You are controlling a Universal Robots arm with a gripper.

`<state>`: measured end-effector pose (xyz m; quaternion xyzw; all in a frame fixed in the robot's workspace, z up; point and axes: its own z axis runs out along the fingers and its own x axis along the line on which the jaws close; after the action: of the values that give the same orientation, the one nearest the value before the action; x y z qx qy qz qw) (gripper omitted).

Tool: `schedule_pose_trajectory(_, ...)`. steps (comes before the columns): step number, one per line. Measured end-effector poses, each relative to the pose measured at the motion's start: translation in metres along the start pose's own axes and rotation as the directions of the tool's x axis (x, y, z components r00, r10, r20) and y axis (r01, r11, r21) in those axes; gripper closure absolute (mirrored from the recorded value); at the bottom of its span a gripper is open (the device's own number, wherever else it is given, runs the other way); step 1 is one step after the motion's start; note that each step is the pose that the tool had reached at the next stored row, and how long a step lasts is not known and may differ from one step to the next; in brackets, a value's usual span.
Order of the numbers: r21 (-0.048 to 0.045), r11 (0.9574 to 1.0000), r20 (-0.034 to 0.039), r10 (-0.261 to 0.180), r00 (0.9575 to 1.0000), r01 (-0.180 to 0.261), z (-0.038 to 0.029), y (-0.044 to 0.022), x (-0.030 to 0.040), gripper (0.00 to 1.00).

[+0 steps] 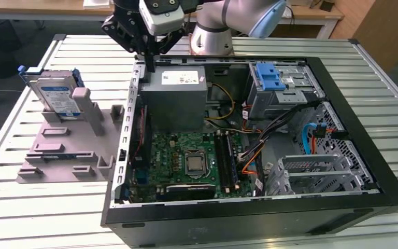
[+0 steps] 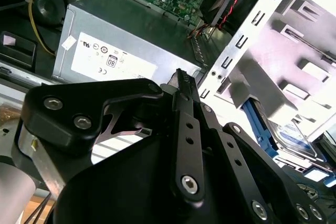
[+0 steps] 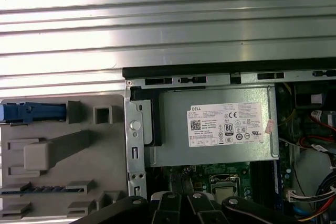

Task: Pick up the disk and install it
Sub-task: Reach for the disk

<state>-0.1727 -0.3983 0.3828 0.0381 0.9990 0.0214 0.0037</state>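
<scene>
light: bright, even | glare: table slats (image 3: 157, 19) washed out | shadows: soft, PC case (image 1: 254, 218) int. dim

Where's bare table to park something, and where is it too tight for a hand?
Bare slats of the table lie on the near side of the grey stand, and along the exterior view's right of the computer case. Inside the case is crowded: cables, drive bay, power supply.

An open computer case (image 1: 254, 224) (motherboard (image 1: 178, 150) exposed) sits beside a grey stand (image 1: 60, 155).
</scene>
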Motion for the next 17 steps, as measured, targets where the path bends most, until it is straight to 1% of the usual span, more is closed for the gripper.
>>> schedule_pose_trajectory(17,0.0001,1.0,-0.0015,0.0,1.0,0.0,0.0014,-0.0006,0.007,0.89)
